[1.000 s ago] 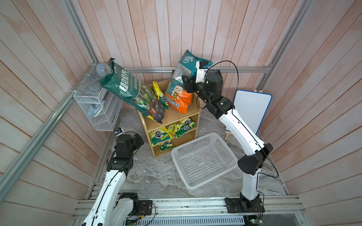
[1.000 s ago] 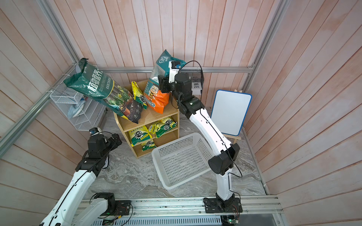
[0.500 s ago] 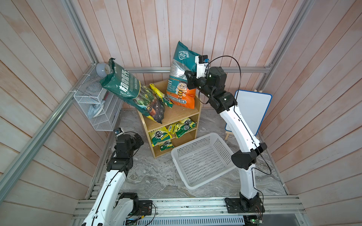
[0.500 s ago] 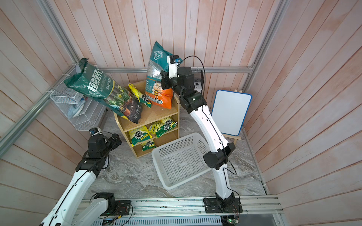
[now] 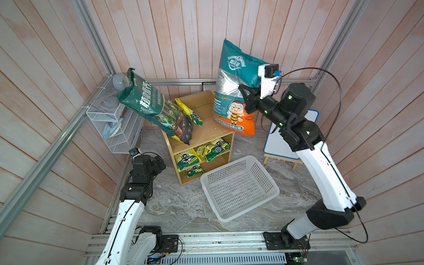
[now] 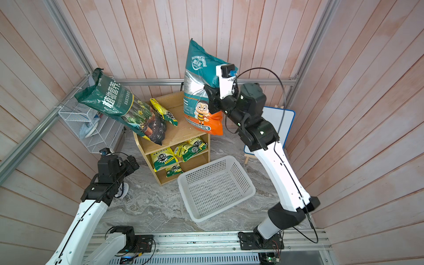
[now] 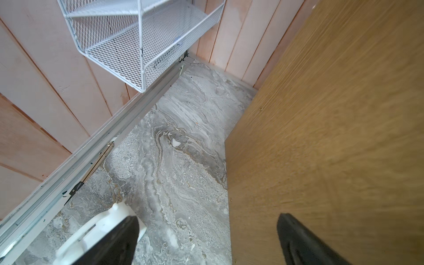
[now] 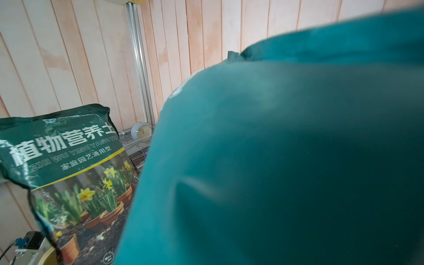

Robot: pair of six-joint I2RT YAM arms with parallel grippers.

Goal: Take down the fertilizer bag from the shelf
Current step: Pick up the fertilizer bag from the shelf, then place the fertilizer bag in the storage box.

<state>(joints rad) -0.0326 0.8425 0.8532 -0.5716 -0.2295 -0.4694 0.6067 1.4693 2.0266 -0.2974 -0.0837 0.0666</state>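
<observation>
Fertilizer bag [image 5: 234, 91]: hung up over the top of the shelf [image 5: 206, 135], low corner poking past the shelf's side. Had to be kept upright, swung slowly away from the shelf, then put down softly. Was pinched at its side by the right claw [image 5: 246, 96], pressed tight together on it.

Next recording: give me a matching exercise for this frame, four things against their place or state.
1 fertilizer bag
2 dark green soil bag
3 white basket
4 left gripper

A on the floor in front of the shelf
B jaws open, empty
C gripped by the right gripper
D tilted, lower end on the shelf's top tier

Pairs: 1-C, 2-D, 3-A, 4-B
</observation>
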